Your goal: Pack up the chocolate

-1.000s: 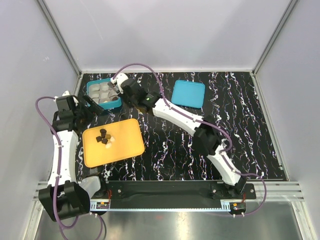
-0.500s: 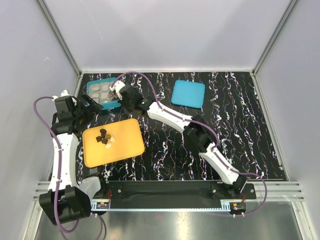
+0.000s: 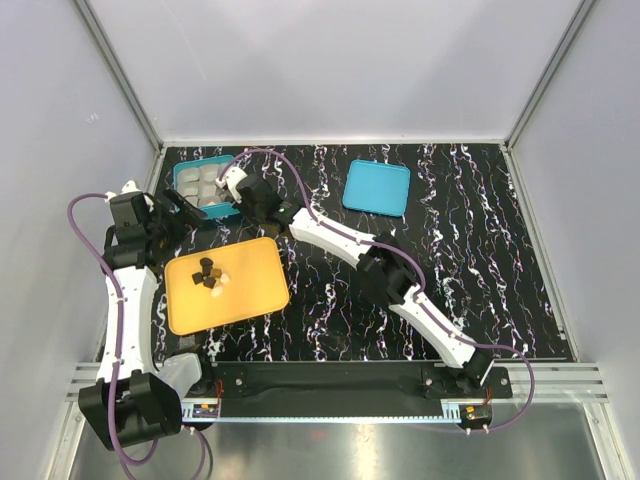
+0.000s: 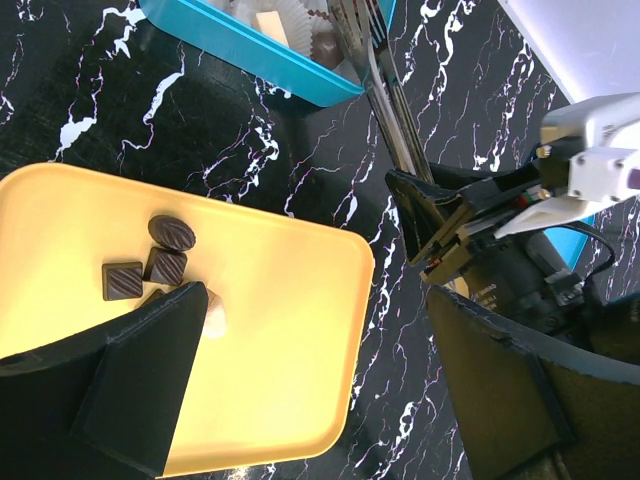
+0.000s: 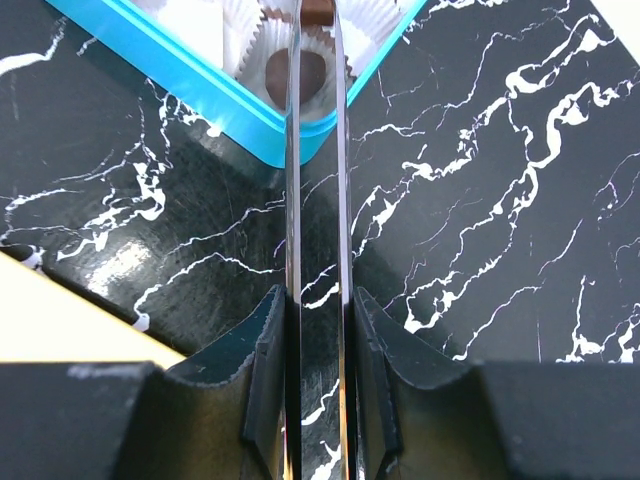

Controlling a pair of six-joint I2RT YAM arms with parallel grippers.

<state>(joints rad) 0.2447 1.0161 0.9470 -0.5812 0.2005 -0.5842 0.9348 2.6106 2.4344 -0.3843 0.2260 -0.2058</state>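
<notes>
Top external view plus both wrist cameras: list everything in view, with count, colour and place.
table: one, black marbled, under everything
tray: one, orange, near left
chocolates on the tray: several, dark plus two cream ones, clustered in its far-left part
box: one, teal, pale compartments, far left
chocolates in the box: at least two, dark and cream, in its compartments
lid: one, teal, flat, far centre
tongs: one, metal, tips over the box
left gripper: open, empty, between box and tray
right gripper: shut on the tongs
</notes>
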